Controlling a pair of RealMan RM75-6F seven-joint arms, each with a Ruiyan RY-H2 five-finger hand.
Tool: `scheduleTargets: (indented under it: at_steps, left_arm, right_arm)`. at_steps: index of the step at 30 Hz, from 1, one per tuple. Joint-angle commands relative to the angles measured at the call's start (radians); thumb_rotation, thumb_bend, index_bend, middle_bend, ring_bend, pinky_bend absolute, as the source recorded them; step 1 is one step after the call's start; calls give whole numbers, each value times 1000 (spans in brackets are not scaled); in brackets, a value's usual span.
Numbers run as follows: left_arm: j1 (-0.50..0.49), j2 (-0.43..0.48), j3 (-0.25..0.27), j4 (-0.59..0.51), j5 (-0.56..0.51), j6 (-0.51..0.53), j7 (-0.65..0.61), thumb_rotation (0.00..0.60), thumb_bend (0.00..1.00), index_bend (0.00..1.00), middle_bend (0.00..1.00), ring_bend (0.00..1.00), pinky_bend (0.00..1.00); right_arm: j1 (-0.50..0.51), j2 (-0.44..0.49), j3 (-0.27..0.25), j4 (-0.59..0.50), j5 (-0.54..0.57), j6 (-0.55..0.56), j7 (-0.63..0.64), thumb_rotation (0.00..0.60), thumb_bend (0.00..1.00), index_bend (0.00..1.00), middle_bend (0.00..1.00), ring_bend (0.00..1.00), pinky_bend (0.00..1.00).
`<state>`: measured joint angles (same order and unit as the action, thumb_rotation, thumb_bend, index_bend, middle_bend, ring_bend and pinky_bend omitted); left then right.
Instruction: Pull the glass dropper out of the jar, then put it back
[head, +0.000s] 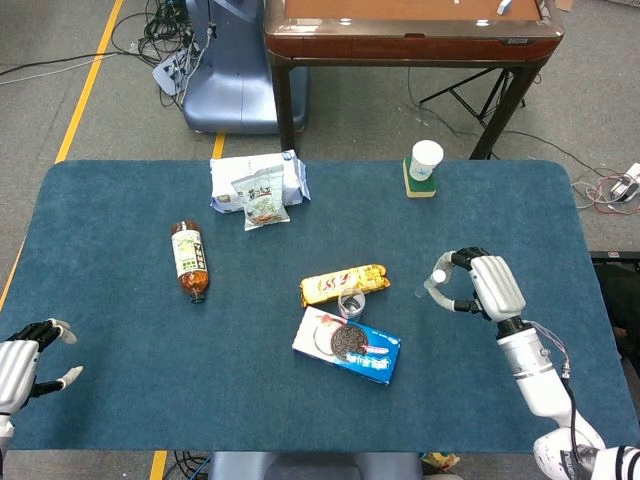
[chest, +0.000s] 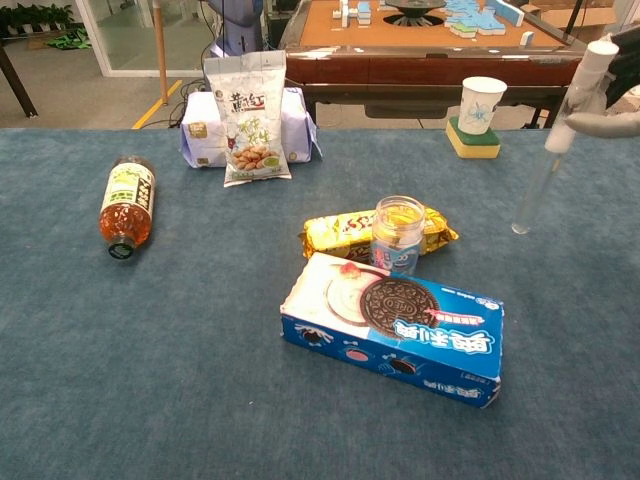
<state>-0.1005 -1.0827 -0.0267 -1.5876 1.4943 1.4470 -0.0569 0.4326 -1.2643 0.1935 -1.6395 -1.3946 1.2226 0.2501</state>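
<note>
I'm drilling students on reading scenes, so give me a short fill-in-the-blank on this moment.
1. The glass dropper is held by the robot's ____ hand.
2. The jar stands between the yellow snack pack and the ____ cookie box.
3. The tea bottle lies on its ____.

Missing: right; blue; side
</note>
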Motion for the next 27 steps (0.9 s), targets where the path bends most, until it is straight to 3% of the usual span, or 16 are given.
scheduleTargets:
  at_steps: [1, 7, 12, 14, 27]
  left_arm:
    - [0, 0, 0, 0, 0, -1, 0, 600, 170, 450, 352, 304, 441]
    - [-1, -1, 1, -1, 1, -2, 5, 600, 170, 450, 352, 304, 441]
    - [-2, -2, 1, -1, 0, -4, 9, 600, 170, 450, 352, 304, 441]
    - [-2, -2, 2, -2, 0, -4, 10, 600, 170, 450, 352, 304, 441]
    - [0, 1, 1, -1, 2, 0, -2, 600, 169, 450, 352, 304, 441]
  right_arm:
    - [-16, -35, 23, 22, -24, 48, 202, 600, 530, 724, 613, 430, 325]
    - [-11, -14, 5, 40, -37, 29, 153, 600, 533, 724, 613, 430, 325]
    - [1, 3, -14, 47, -19, -4, -43, 600, 533, 732, 624, 437, 332]
    - [1, -11, -13, 47, -18, 5, -68, 600, 533, 733, 629, 443, 348]
    - [10, -55, 22, 29, -61, 47, 202, 600, 534, 733, 629, 444, 352]
